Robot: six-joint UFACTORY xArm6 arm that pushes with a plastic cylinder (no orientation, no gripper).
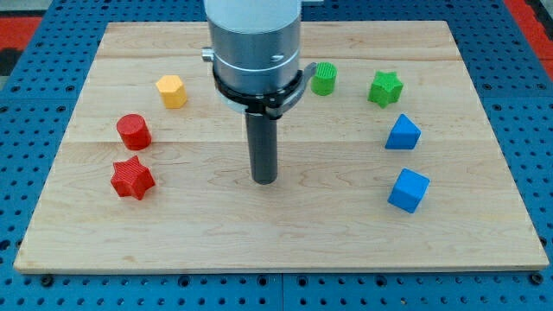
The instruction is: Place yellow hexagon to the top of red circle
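No jaws for you here: my tip (264, 180) rests mid-counter (285, 225), well apart from the yellow hexagon (172, 91), which sits up-right of the red circle (134, 131), needing a leftward nudge.

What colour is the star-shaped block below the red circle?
Red: the red star matches the red circle just above it, clearest at the camera view's left.

We work at a lab bench: a wooden board (285, 229) on blue perforated mounting plate (34, 95), our arm (255, 43) above.
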